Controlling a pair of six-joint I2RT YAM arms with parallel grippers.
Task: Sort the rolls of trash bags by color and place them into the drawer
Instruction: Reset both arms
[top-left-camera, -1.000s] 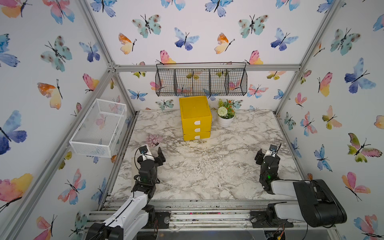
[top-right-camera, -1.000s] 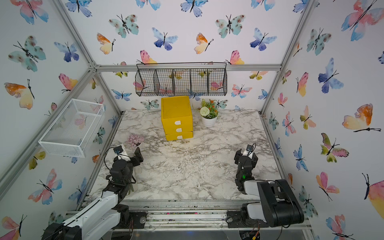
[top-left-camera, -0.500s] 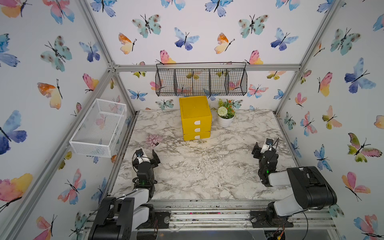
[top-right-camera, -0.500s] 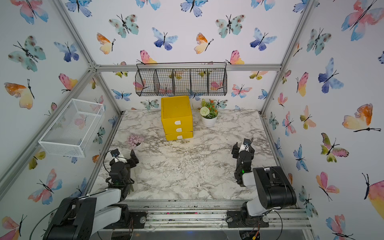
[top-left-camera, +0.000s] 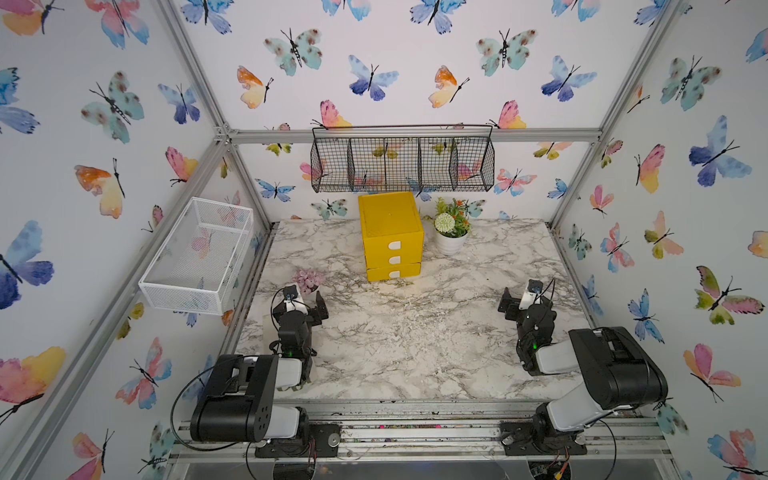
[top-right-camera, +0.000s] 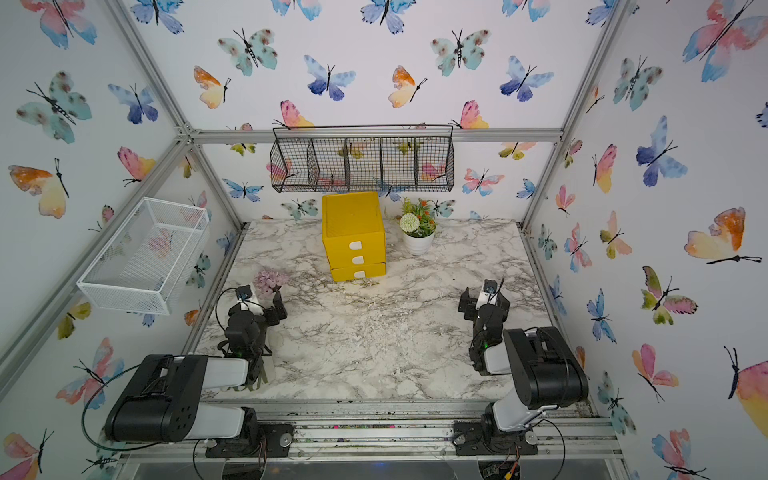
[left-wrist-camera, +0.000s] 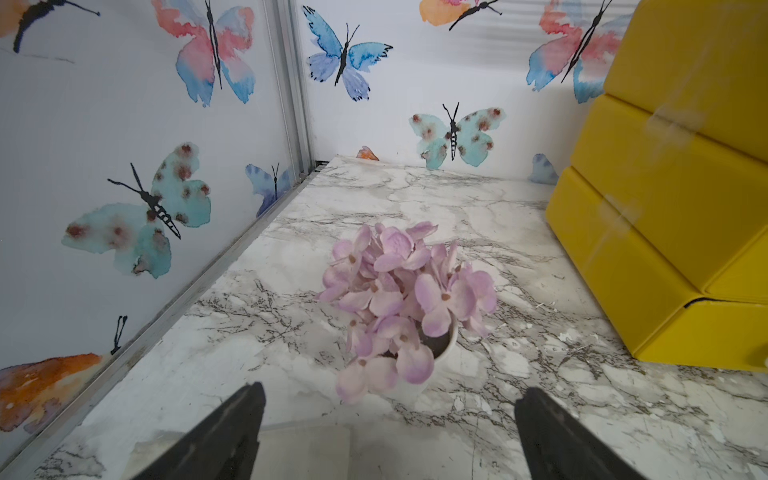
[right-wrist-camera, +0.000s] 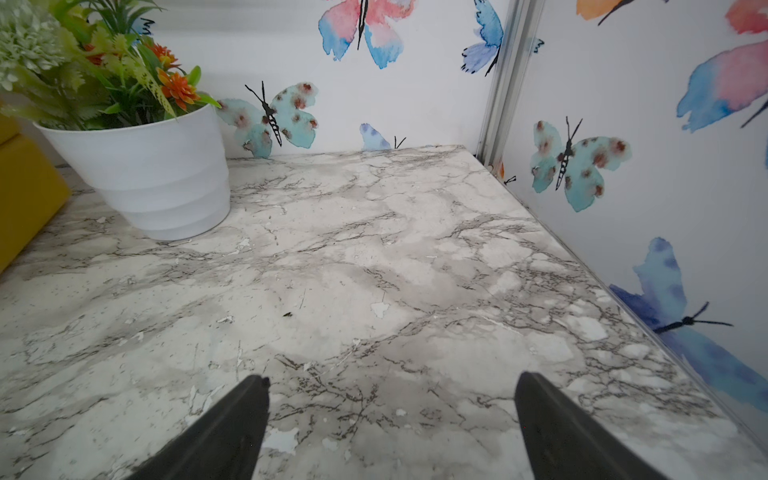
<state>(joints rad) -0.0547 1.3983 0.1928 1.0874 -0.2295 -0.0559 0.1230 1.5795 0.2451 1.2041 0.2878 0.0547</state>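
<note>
The marble table (top-left-camera: 415, 332) is bare across its middle, from the near rail up to the drawer (top-left-camera: 390, 232), which stands far centre, close to the far wall. The left and right table edges run tight against the aluminium frame and the butterfly walls.

My left gripper (left-wrist-camera: 390, 397) sits near-left, low over the table. Its jaws are spread wide with nothing between them. The lilac flower pot (left-wrist-camera: 409, 307) stands just beyond its tips, untouched. My right gripper (right-wrist-camera: 392, 378) sits near-right, jaws also wide apart and gripping nothing. There is bare marble ahead of it and the right wall is close.

Containers:
- **Drawer:** a yellow three-high chest with white tab handles facing near. The bottom front looks a touch out, with a dark slit above it in the left wrist view. The insides are hidden.
- **Rolls of trash bags:** they show in no view, and I can't tell whether they're inside the drawer.
- **White mesh basket** (top-left-camera: 199, 257): hangs on the left wall.
- **Black wire basket** (top-left-camera: 403, 160): hangs on the far wall above the drawer and is divided into bays. Only wallpaper shows through both baskets.
- **White plant pot** (top-left-camera: 451, 245): just right of the drawer, holding greenery, a pale pompom bloom and orange bits.

The wrist views clip the drawer and the plant at their borders. In both top views each gripper's fingers are partly hidden behind its own wrist.
</note>
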